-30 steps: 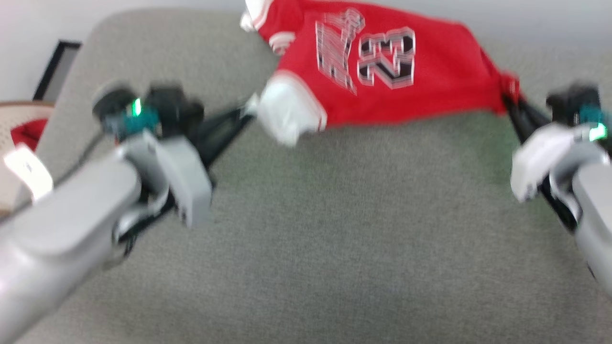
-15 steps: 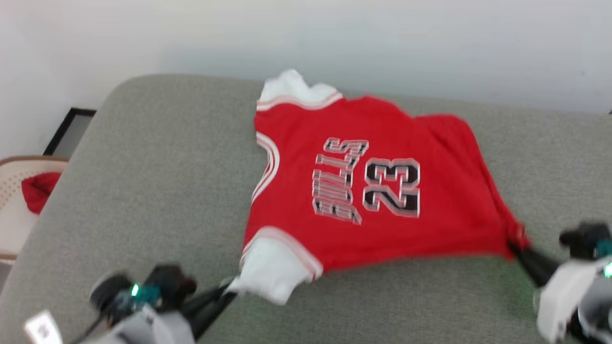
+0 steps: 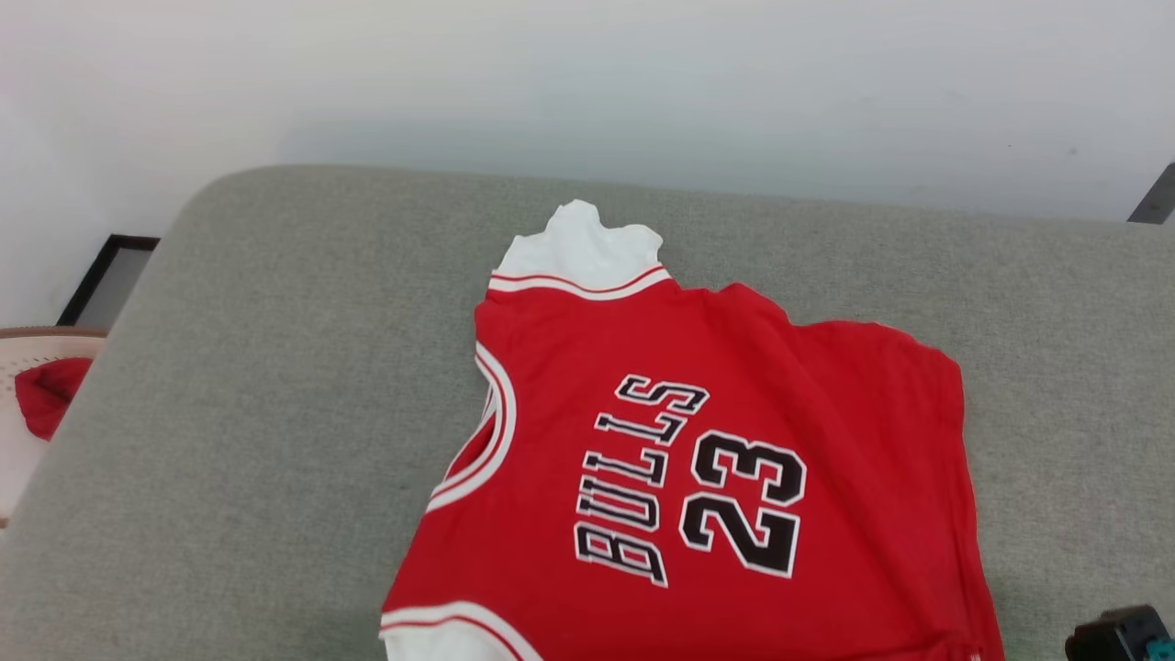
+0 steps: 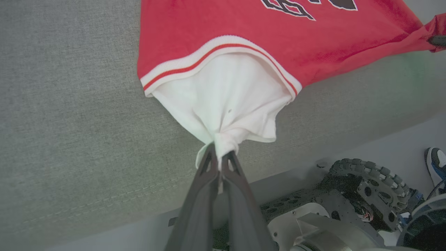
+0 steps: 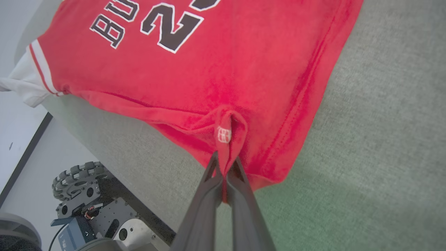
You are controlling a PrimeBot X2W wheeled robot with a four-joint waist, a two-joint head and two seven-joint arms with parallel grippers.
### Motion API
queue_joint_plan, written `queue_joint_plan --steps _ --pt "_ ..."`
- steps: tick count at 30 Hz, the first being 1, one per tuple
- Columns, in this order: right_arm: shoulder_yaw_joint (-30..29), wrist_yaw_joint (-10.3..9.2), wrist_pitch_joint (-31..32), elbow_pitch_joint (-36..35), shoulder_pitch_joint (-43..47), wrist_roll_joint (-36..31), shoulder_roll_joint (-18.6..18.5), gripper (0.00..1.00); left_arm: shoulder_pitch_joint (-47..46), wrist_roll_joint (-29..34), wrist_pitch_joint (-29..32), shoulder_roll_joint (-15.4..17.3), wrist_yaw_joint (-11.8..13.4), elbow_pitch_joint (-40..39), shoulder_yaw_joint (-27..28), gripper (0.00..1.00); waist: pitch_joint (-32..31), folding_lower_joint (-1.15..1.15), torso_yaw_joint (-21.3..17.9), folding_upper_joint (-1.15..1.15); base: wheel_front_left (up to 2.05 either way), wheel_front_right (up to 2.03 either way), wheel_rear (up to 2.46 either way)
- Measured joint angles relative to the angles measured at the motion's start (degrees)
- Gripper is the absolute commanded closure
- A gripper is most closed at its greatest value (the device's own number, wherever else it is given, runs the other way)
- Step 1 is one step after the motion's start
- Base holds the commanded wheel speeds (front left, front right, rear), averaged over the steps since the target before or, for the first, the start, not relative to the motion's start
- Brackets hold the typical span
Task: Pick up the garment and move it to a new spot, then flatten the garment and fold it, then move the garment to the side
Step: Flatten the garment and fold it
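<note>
The garment (image 3: 734, 404), a red jersey with white sleeves, striped trim and "BULLS 23" lettering, lies spread on the grey cushioned surface (image 3: 275, 386), print side up. In the left wrist view my left gripper (image 4: 220, 153) is shut on a pinch of the garment's (image 4: 223, 38) white sleeve near the surface's front edge. In the right wrist view my right gripper (image 5: 224, 165) is shut on a fold of the garment's (image 5: 216, 66) red hem corner. A dark part of the right wrist (image 3: 1115, 635) peeks in at the head view's lower right corner.
A pale basket (image 3: 27, 367) holding a small red cloth (image 3: 46, 395) stands left of the surface. A white wall (image 3: 587, 92) rises behind. My wheeled base (image 4: 352, 195) sits below the front edge, and a shoe (image 4: 437, 164) shows on the floor at the right.
Both arms have moved back toward me and down, almost wholly out of the bottom of the head camera's picture. The garment now lies flatter and spread on the surface, both grippers still holding its near corners.
</note>
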Motion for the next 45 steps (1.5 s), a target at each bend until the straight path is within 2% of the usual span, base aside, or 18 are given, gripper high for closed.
queue_joint_plan --steps 6,12,15,17,19,22,30,34,40,45 --pt "-4.22 0.00 3.19 -4.25 4.72 -0.78 1.59 1.00 1.78 -1.44 -1.01 1.55 3.07 -2.82 0.43 1.00 0.67 0.00 -0.22 0.00 0.00 0.00 0.00" --pt "-7.62 0.00 5.64 -6.93 4.86 -2.40 3.50 1.00 -2.26 2.83 -0.62 5.34 4.90 -5.14 2.44 1.00 1.16 0.00 -0.80 0.00 0.00 0.00 0.00" --pt "-9.10 0.00 6.66 -7.73 3.40 -3.32 4.49 1.00 -6.23 6.57 2.02 7.32 4.88 -6.03 3.26 1.00 1.44 0.00 -1.26 0.00 0.00 0.00 0.00" --pt "-9.72 0.00 7.65 -7.92 0.97 -4.26 5.38 1.00 -9.05 8.72 3.92 7.79 3.94 -6.17 3.83 1.00 1.70 0.00 -1.65 0.00 0.00 0.00 0.00" --pt "-10.24 0.00 8.64 -7.56 -1.65 -5.65 6.42 1.00 -12.12 10.74 6.06 7.90 2.34 -5.58 4.45 1.00 2.13 0.00 -2.03 0.00 0.00 0.00 0.00" --pt "-10.29 0.00 9.82 -6.33 -5.70 -7.67 7.91 1.00 -16.77 13.33 9.00 6.02 -1.25 -3.00 5.06 1.00 3.03 0.00 -2.46 0.00 0.00 0.00 0.00" --pt "-7.89 0.00 12.36 -0.12 -15.85 -11.57 10.46 1.00 -26.29 16.73 13.52 -3.10 -12.87 11.98 4.75 1.00 6.03 0.00 -3.53 0.00 0.00 0.00 0.00" --pt "-5.98 0.00 13.71 2.83 -19.46 -12.92 11.05 1.00 -28.71 16.58 14.80 -7.79 -17.61 19.62 4.01 1.00 7.53 0.00 -3.90 0.00 0.00 0.00 0.00" --pt "-3.80 0.00 15.82 5.80 -22.95 -13.91 11.89 1.00 -30.39 15.59 16.39 -13.58 -21.75 28.81 2.86 1.00 9.43 0.00 -4.02 0.00 0.00 0.00 0.00" --pt "-2.54 0.00 16.70 7.13 -24.55 -13.89 12.32 1.00 -30.92 13.07 17.00 -16.19 -22.97 33.27 2.41 1.00 10.01 0.00 -3.97 0.00 0.00 0.00 0.00"
